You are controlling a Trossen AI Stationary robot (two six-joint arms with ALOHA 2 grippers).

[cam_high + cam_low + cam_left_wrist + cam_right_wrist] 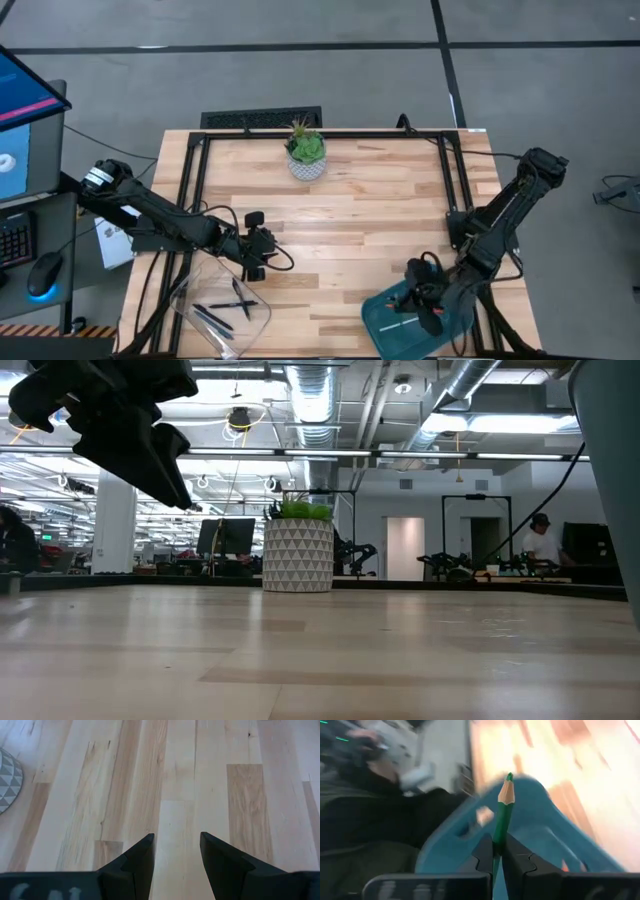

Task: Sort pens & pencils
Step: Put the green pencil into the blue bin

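Right gripper (498, 851) clamping one green pencil (502, 817), three pens (225, 305) in clear tray (190, 290)

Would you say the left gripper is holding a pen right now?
No, the left gripper is open, with only bare table between its fingers.

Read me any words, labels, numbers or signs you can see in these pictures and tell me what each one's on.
No text can be read in any view.
White label by the left arm's base in the high view: printing too small to read.
Faint marks on the left gripper's body in the left wrist view: too blurred to read.
Green pencil, teal tray, planter: no lettering visible.
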